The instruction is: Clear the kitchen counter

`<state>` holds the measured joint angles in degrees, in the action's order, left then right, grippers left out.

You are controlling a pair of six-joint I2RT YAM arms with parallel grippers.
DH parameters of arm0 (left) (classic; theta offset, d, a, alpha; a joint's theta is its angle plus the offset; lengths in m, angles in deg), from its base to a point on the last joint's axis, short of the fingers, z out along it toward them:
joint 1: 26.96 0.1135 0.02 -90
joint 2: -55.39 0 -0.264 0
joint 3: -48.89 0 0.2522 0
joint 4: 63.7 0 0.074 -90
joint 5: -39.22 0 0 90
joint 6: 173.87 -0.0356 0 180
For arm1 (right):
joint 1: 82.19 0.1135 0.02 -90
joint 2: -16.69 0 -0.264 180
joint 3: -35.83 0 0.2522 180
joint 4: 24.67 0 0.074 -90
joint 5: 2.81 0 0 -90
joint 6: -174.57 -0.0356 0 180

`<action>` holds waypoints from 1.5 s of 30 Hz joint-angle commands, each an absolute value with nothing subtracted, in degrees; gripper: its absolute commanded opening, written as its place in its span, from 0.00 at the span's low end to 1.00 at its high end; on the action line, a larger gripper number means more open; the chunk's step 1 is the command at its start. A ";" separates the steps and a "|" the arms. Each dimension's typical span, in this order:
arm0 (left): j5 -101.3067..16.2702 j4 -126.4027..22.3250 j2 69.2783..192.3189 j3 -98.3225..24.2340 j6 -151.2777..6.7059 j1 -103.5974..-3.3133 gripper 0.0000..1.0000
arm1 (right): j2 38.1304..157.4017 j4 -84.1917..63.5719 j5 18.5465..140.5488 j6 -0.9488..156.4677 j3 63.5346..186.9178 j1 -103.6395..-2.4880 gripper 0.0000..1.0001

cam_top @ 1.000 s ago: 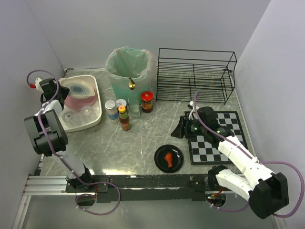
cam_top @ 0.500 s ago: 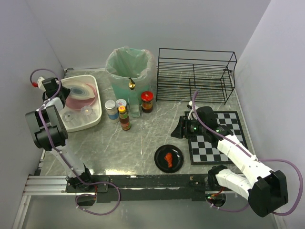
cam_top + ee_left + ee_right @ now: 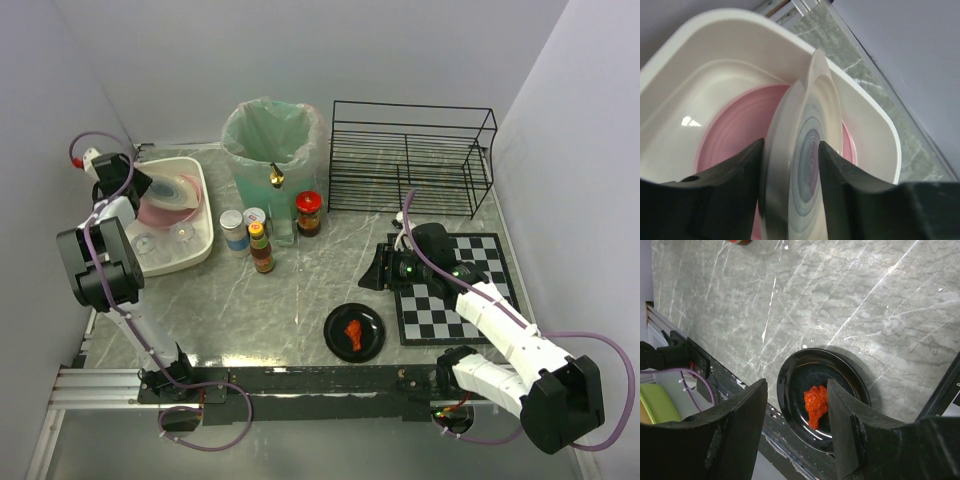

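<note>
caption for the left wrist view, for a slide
Left end effector straddling a ringed plate standing on edge in the white tub, over a pink plate

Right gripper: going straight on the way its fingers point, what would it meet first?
Probably the bare counter, to the left of and behind the black plate, beyond the open, empty fingers of the right gripper. The gap to the counter is hard to judge.
</note>
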<state>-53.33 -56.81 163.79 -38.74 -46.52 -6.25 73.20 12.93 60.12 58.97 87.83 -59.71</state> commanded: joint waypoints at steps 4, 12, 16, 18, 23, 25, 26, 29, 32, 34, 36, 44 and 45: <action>-57.28 -55.31 163.85 -45.90 -52.22 -7.97 0.59 | 73.29 12.56 59.59 59.53 90.11 -60.04 0.58; -58.34 -51.26 164.11 -47.23 -52.93 -8.50 0.66 | 73.37 12.12 58.89 59.17 89.93 -60.04 0.58; -57.46 -51.43 163.94 -46.70 -52.58 -8.59 0.65 | 73.37 12.03 58.62 59.09 89.76 -60.13 0.58; -57.28 -51.34 163.85 -46.70 -52.58 -8.50 0.64 | 73.38 12.03 58.45 59.09 89.85 -60.04 0.58; -57.98 -50.02 162.98 -47.05 -52.58 -8.76 0.63 | 72.94 12.73 58.80 59.79 90.20 -60.04 0.58; -57.90 -50.29 160.87 -46.79 -52.23 -8.94 0.63 | 72.59 13.44 59.76 59.88 90.63 -60.04 0.58; -58.33 -50.03 159.38 -46.88 -52.05 -9.03 0.65 | 72.58 13.88 60.64 59.79 90.99 -60.04 0.58; -58.16 -48.46 153.41 -46.88 -51.35 -9.03 0.67 | 72.49 16.33 63.71 59.53 92.13 -59.95 0.58; -57.90 -48.18 145.77 -44.78 -49.94 -9.03 0.71 | 74.95 18.44 64.86 59.35 92.39 -59.69 0.59; -56.76 -48.70 140.50 -42.58 -48.80 -9.11 0.74 | 77.41 18.98 68.44 58.91 92.05 -58.29 0.59; -53.52 -48.71 136.01 -40.38 -47.92 -9.11 0.76 | 79.52 17.49 73.02 57.86 90.29 -56.10 0.59; -43.23 -49.32 120.71 -30.19 -45.28 -11.92 0.81 | 87.44 14.24 84.90 53.03 86.34 -49.59 0.59; -42.70 -48.97 119.48 -29.48 -45.28 -12.62 0.81 | 87.61 13.54 84.38 52.76 85.72 -49.41 0.59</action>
<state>-48.58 -49.71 121.98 -33.56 -46.89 -10.73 87.43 15.66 78.76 55.47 87.35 -51.21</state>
